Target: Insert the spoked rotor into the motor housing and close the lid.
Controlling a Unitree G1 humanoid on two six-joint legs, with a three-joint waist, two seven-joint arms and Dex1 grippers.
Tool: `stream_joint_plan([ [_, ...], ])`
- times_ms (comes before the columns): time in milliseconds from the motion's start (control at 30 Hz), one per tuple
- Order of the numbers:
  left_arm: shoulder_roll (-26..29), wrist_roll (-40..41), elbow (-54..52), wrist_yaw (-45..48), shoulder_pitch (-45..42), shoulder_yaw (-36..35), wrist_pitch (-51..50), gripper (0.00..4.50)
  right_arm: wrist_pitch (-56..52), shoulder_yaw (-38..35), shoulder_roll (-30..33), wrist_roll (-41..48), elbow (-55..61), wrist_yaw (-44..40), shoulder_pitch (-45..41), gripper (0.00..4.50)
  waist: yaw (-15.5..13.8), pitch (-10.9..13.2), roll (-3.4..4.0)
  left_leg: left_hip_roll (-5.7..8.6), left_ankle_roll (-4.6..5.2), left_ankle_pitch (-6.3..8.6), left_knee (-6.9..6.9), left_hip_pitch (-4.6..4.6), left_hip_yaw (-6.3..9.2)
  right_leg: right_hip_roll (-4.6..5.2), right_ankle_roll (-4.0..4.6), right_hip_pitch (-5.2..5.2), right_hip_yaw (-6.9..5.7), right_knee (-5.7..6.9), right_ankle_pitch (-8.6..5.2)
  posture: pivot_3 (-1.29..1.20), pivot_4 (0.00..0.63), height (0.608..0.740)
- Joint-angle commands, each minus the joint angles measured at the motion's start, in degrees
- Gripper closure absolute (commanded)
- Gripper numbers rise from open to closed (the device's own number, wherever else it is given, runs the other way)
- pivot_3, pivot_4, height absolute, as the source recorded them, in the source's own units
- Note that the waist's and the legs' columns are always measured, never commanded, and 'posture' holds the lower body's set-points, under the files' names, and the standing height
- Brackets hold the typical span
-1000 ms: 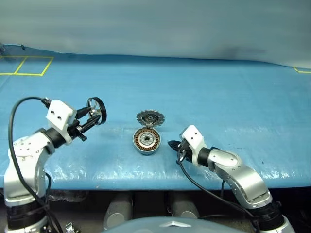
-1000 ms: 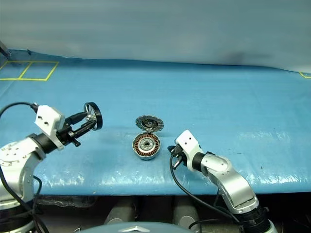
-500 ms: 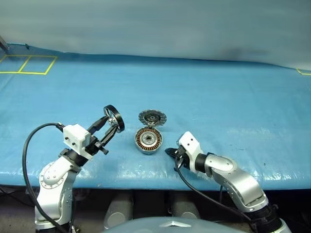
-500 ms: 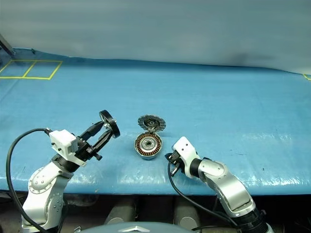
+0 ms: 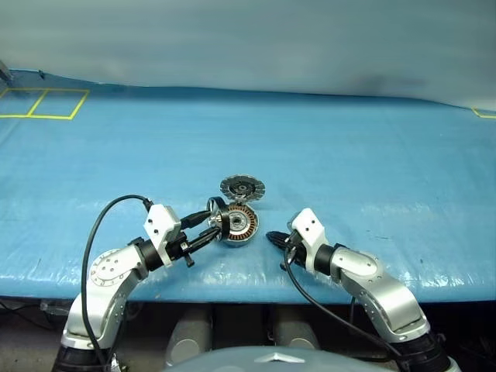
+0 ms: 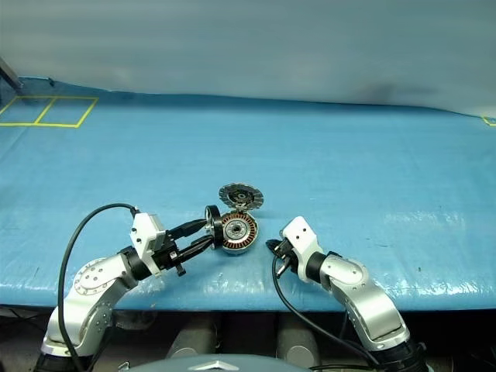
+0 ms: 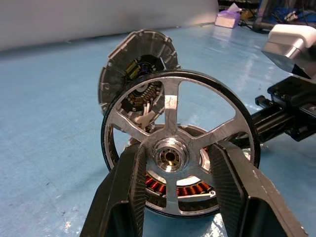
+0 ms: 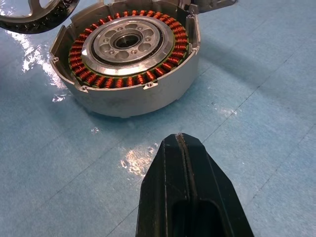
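Left pincer (image 7: 173,197) gripped spoked rotor (image 7: 175,148) upright, just beside motor housing (image 8: 131,54) on desk (image 5: 349,155); lid (image 5: 241,187) stood open. Right pincer (image 8: 180,143) clenched, empty. Best tilt rotor flat, center hub w/ care.

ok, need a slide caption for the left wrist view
Left gripper holds the black-rimmed, silver-spoked rotor upright before the copper-wound silver motor housing, ribbed grey lid open.

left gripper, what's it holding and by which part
The left gripper holds the spoked rotor upright, its fingers clamped across the spokes on either side of the central hub. The right gripper is shut, holding nothing.
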State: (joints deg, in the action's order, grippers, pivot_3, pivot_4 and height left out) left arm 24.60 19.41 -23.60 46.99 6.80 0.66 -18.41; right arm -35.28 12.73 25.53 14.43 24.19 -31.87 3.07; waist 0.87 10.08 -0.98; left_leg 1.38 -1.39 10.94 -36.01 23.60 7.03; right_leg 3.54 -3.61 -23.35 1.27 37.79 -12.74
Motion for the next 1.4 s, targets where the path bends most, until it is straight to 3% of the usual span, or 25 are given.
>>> stream_joint_plan([
  [33, 1.8, 3.03, 0.58, 2.11, -3.69, 0.41, -2.31, 2.88, 3.03, -1.68, -0.47, 0.39, 1.44, 0.05, 0.38, 4.5, 0.0, 0.0, 0.0, 0.0, 0.0, 0.0, 0.02, 0.01, 0.0, 0.0, 0.0, -0.02, -0.01, 0.0, 0.0, 0.0, 0.15, 0.74],
  [200, 5.39, 4.04, 2.02, 4.42, -8.73, 1.34, -5.98, 2.88, 15.1, -2.74, -2.24, 0.82, -0.16, -2.38, 2.81, 4.5, 0.16, 0.0, 0.0, 0.0, 0.0, 0.0, 0.06, 0.03, -0.01, -0.01, 0.0, -0.04, -0.01, -0.03, 0.0, 0.0, 0.15, 0.74],
  [533, 9.74, 3.22, 4.66, 6.96, -17.18, 5.1, -11.37, 2.88, 22.68, -5.57, -2.7, 5.55, -7.62, -10.41, 4.11, 4.5, 0.48, 0.02, 0.02, -0.01, 0.01, 0.0, 0.08, 0.01, -0.01, -0.01, 0.01, -0.03, 0.0, -0.02, -0.01, 0.0, 0.15, 0.74],
  [967, 12.41, -0.23, 9.76, 11.21, -27.7, 11.73, -12.52, 2.88, 22.66, -4.38, -2.08, 3.55, -10.72, -10.58, 5.7, 4.5, 0.49, 0.03, 0.02, -0.01, 0.01, -0.01, 0.09, 0.02, -0.03, -0.01, 0.01, -0.05, 0.01, -0.03, -0.01, 0.0, 0.15, 0.74],
  [1400, 14.5, -2.6, 10.85, 12.73, -27.97, 13.45, -12.68, 2.88, 21.57, -4.2, -2.68, 2.56, -10.14, -8.65, 6.72, 4.5, 0.49, 0.03, 0.03, -0.01, 0.01, -0.01, 0.15, 0.02, -0.03, 0.0, 0.02, -0.07, 0.02, -0.03, -0.02, 0.0, 0.15, 0.74],
])
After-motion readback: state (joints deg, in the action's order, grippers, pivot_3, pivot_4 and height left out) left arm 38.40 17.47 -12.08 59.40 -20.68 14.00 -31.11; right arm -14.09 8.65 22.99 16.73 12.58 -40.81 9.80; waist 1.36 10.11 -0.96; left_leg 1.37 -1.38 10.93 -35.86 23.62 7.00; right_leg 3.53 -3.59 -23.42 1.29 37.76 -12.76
